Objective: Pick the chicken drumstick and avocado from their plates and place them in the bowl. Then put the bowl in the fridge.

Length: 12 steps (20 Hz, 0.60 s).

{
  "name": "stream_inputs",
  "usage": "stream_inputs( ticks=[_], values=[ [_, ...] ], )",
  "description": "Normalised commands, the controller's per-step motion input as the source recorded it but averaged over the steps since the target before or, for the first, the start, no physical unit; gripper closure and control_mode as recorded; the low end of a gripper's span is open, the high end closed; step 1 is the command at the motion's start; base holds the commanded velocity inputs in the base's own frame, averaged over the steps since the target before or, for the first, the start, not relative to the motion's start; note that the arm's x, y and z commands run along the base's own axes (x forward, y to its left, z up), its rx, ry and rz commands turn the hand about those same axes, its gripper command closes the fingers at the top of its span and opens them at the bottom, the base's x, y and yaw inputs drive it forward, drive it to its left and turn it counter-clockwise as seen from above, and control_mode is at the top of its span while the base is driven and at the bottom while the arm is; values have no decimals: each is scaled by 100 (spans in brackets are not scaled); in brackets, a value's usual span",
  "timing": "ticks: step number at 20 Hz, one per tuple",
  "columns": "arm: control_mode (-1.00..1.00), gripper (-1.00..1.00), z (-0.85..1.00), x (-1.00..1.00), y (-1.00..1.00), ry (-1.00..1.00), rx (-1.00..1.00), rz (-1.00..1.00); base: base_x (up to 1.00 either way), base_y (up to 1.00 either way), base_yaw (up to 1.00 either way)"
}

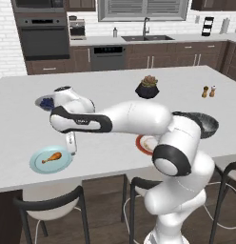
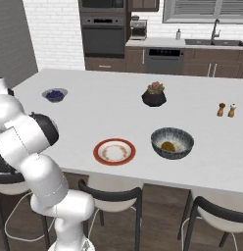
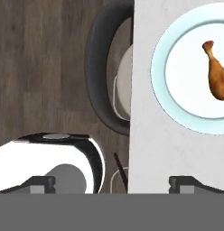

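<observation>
near edge of counter: black chairs [image 1: 48, 202] tucked under the white island [image 1: 115, 86], nothing blocking the plates
gripper [image 1: 71, 145]: hanging just over the counter right beside the light blue plate [image 1: 50, 159], fingers spread wide, holding nothing
light blue plate: chicken drumstick [image 1: 52, 157] lying on it, bone end pointing away from the gripper in the hand view
orange-rimmed plate [image 2: 114, 151]: nothing on it, sits left of the bowl in the right base view
bowl [image 2: 172, 142]: deep, patterned, avocado [image 2: 167, 145] sitting inside on the cream bottom
further back: black succulent pot [image 2: 154, 95], small berry bowl [image 2: 55, 94], two little shakers [image 2: 226, 110]
far wall: dark oven [image 1: 44, 35], sink [image 1: 146, 37]
</observation>
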Motion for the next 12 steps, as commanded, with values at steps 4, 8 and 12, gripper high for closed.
stream_inputs(
  ticks=[4,8,12],
  values=[
    [-100,-100,-45,33,34,-9,0,1,0,0,0],
    [-100,-100,-45,38,33,-11,0,0,0,0,0],
    [-100,-100,-34,36,15,-9,0,0,0,0,0]
  ],
)
